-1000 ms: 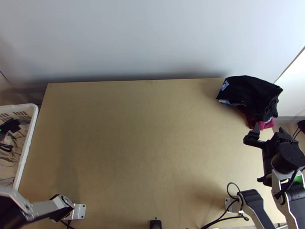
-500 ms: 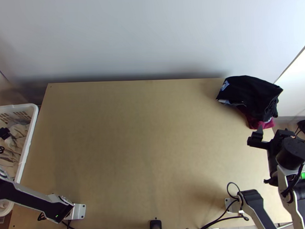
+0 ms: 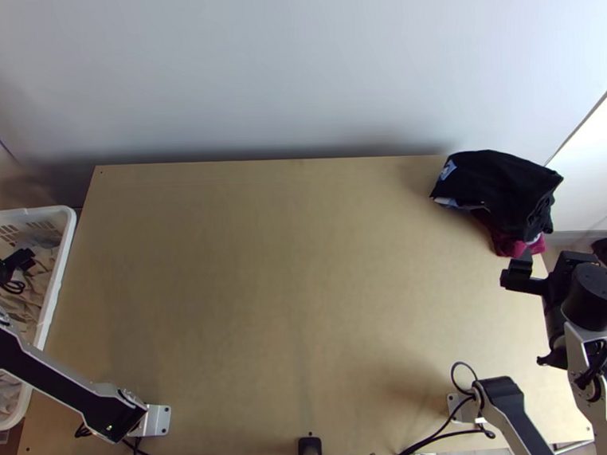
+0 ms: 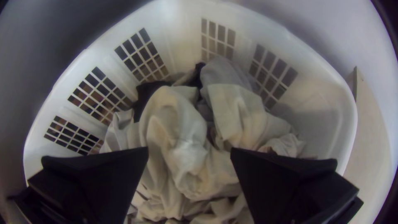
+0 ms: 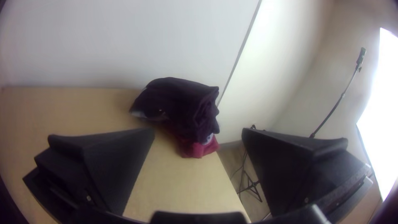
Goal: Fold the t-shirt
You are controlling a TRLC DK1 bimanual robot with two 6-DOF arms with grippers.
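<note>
T-shirt point(image 4: 178, 145), probably pale bunch inside basket point(image 4: 178, 37). Left tool point(image 4: 190, 150) shifted above basket, spread, empty; picking likely next. Right tool point(image 5: 198, 135), also spread, drifted farther off.

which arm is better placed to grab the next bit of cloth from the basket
Left, most likely. The left tool is over the white basket, open above the pale cloth. The right tool is across the table, near the dark cloth stack.
</note>
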